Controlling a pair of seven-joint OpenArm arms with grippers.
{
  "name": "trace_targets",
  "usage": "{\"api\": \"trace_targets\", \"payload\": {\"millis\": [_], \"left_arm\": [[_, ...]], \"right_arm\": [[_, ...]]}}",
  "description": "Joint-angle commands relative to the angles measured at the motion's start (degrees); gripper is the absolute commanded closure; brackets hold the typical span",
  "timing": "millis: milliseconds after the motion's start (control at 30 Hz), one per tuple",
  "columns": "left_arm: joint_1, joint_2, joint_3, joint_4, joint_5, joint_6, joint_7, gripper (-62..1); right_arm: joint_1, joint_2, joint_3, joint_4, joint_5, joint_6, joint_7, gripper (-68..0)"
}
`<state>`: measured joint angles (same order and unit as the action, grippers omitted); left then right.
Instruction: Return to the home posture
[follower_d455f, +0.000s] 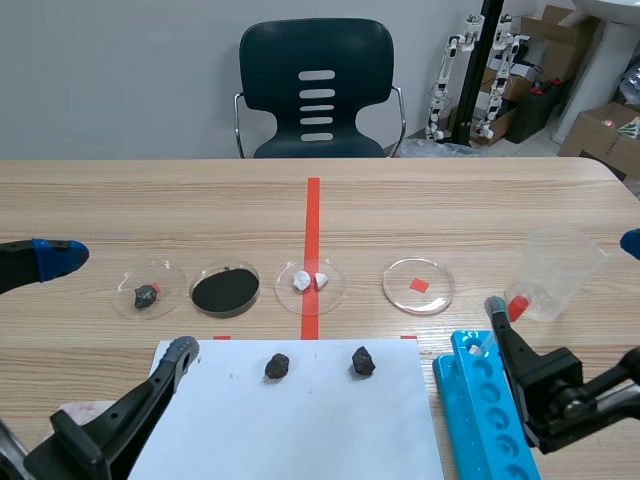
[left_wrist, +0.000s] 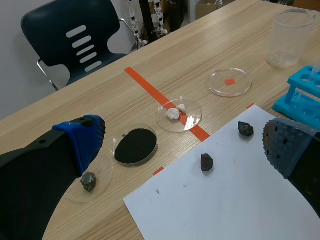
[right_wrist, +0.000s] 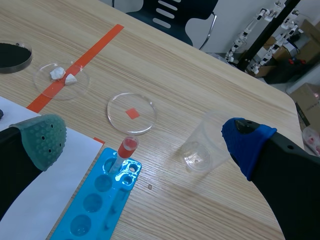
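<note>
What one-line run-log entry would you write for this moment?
left gripper: open, empty | right gripper: open, empty | white paper: two dark rocks | blue rack: red-capped tube

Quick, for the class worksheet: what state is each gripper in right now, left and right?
Left gripper: open, holding nothing.
Right gripper: open, holding nothing.

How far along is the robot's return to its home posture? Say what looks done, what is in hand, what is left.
Done: the left gripper and right gripper both have fingers apart and hold nothing; both arms sit low at the table's near corners. The two dark rocks lie free on the paper. In hand: nothing. Left: perhaps a final settling; one moment cannot confirm the exact home posture.
</note>
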<state>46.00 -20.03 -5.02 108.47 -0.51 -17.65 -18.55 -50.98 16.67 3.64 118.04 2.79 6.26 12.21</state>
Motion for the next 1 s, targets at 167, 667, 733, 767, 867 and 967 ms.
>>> {"api": "trace_targets", "payload": {"millis": [167,667,733,767,867,967], "left_arm": [[-0.2,0.2,0.3,0.7,-0.5,0.3,-0.9,-62.3],[-0.2,0.2,0.4,0.7,-0.5,0.3,2.8,-62.3],[-0.2,0.2,0.4,0.7,-0.5,0.3,6.6,-62.3],[-0.2,0.2,0.4,0.7,-0.5,0.3,8.2,-62.3],[-0.2,0.2,0.4,0.7,-0.5,0.3,11.7,-62.3],[-0.2,0.2,0.4,0.7,-0.5,0.3,12.5,-62.3]], "right_arm": [[0.4,0.0,0.2,1.0,0.2,-0.4,1.0,-67.9],[0.4,0.0,0.2,1.0,0.2,-0.4,1.0,-67.9],[0.4,0.0,0.2,1.0,0.2,-0.4,1.0,-67.9],[0.4,0.0,0.2,1.0,0.2,-0.4,1.0,-67.9],[0.4,0.0,0.2,1.0,0.2,-0.4,1.0,-67.9],[0.4,0.0,0.2,1.0,0.2,-0.4,1.0,-67.9]]}}
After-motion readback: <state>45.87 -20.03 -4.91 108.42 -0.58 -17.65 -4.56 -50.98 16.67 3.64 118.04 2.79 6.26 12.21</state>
